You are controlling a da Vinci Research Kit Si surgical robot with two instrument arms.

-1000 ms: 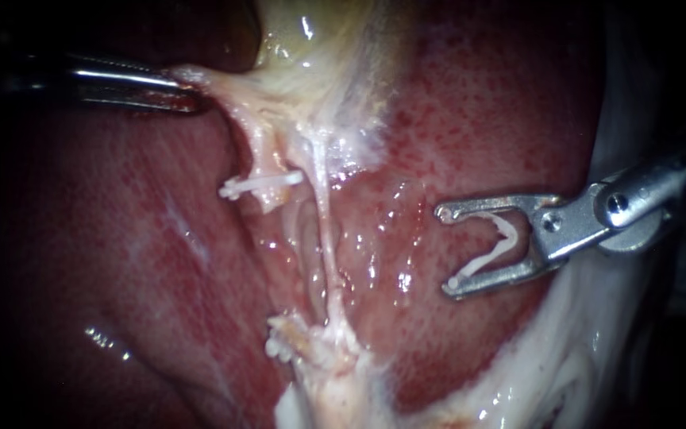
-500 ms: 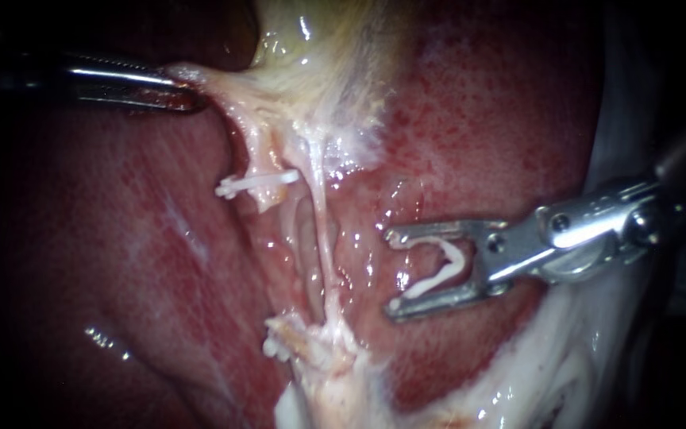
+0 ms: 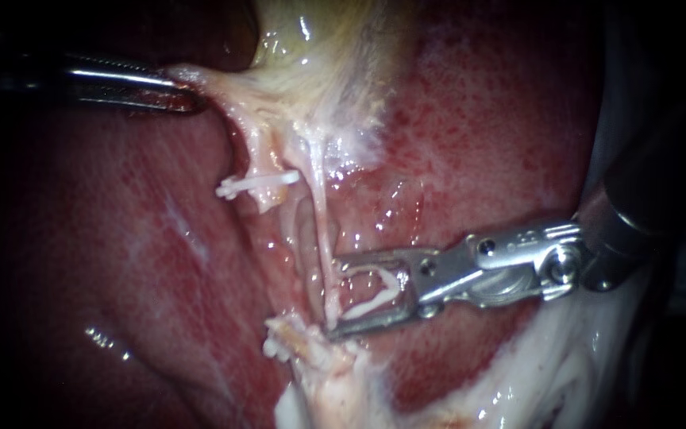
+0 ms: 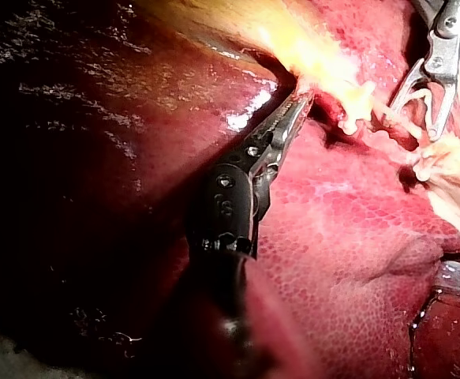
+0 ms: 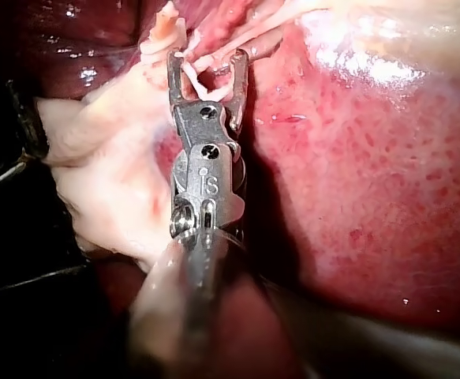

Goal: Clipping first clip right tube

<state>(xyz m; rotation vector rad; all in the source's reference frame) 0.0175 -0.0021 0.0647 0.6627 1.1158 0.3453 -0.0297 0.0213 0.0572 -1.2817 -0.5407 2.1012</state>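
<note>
Right instrument (image 3: 335, 298), a silver shaft coming in from the right: jaws are held wide apart, clamped on nothing but the open white V-shaped plastic clip (image 3: 371, 290), which is seated between them with a leg along each jaw. The jaw tips are placed at the right tube (image 3: 321, 214), a thin pale strand stretched from far to near over the red liver (image 3: 121, 238). The tube is seen across the mouth of the jaws, at its near end, just far of a ragged pale tissue lump (image 3: 315, 349). Whether the clip is fully around the tube cannot be told.

Left instrument (image 3: 188, 95), dark metal, coming in from the far left: jaws are closed together on a pale tissue flap (image 3: 200, 78) at the edge of the yellowish gallbladder (image 3: 319, 48), and the flap is pulled taut to the left.

Left tube (image 3: 260, 163), a thicker pale stub just left of the right tube: a closed white clip (image 3: 256, 184) is seated across it. It is well apart from the right instrument.
</note>
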